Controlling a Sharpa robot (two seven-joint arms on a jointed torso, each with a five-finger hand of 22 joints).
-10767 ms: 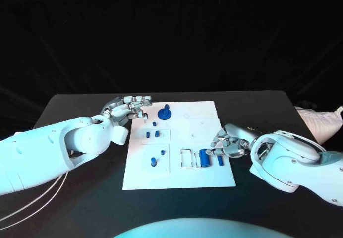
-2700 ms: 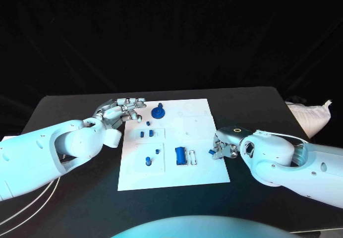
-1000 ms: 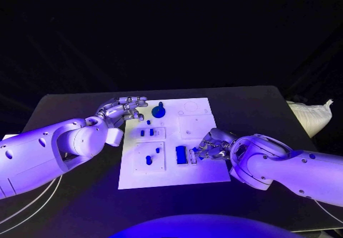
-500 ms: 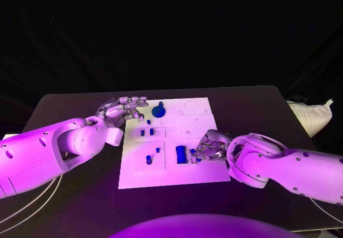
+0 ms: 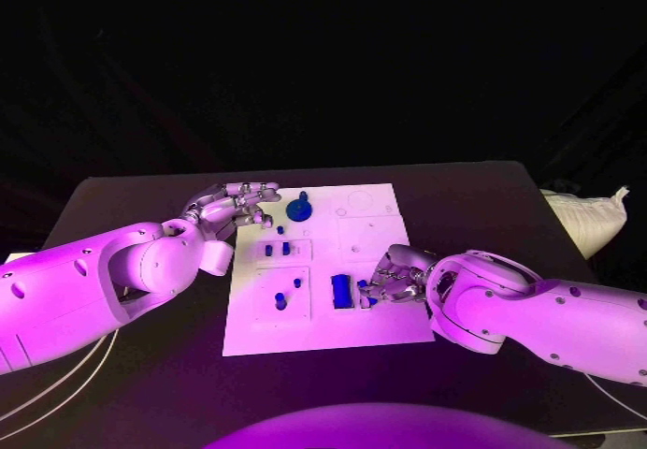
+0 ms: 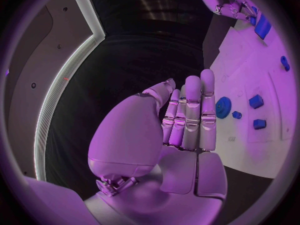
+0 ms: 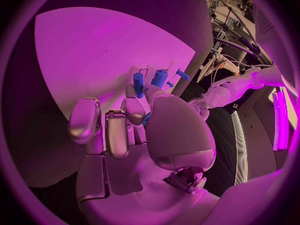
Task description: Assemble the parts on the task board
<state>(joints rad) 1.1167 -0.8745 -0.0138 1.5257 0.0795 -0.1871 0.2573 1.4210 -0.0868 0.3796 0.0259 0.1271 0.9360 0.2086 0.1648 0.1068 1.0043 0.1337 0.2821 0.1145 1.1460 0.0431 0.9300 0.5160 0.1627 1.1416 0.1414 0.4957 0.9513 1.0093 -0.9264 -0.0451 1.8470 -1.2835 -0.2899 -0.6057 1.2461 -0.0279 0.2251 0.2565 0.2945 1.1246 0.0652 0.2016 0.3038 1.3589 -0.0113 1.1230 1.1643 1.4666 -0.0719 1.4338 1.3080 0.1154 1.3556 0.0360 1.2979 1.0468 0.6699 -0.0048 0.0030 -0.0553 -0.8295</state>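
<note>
Small blue part [image 5: 363,292] sits pinched in the curled fingers of the right hand [image 5: 393,278], over the white task board [image 5: 383,323] beside a blue block [image 5: 341,291]; left hand [image 5: 234,206] spread, holding nothing.

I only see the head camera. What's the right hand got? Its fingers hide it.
Observer: In the right wrist view, the right hand pinches a small blue part between thumb and finger.
Operator: And the left hand, is there something in it?
Observer: No. Its wrist view shows the left hand with straight fingers and a bare palm.
</note>
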